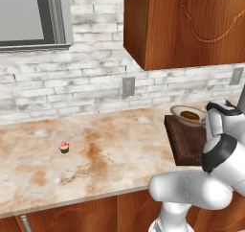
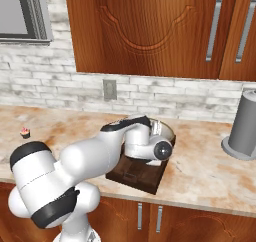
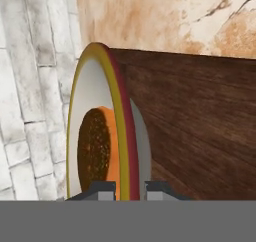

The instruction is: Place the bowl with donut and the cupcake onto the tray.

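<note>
1. Left base view: the bowl [image 1: 188,115] sits at centre right of the frame, over the far end of the tray [image 1: 184,142]. The white arm [image 1: 210,173] fills the lower right corner and covers the tray's right part.
2. The donut [image 1: 190,115] shows as a brown patch inside the bowl.
3. The cupcake [image 1: 64,147] stands alone on the counter [image 1: 110,149] at centre left, well apart from the tray.
4. Right base view: the arm sweeps from lower left to frame centre. The hand hides most of the bowl; only a sliver of rim [image 2: 169,132] shows to its right. The tray's near corner [image 2: 145,178] juts out below the hand.
5. The cupcake appears tiny at the far left edge [image 2: 25,132]. A grey cylinder [image 2: 245,126] stands at the right edge.
6. Hand view: the bowl's rim [image 3: 122,121] runs up the frame between the two fingertips at bottom centre. The gripper [image 3: 130,188] is pinching that rim, one finger [image 3: 102,189] on the inside and one outside.
7. The donut [image 3: 95,151] lies inside the bowl at lower left. Tray wood [image 3: 200,131] fills the right side; the brick wall [image 3: 30,86] runs down the left.
</note>
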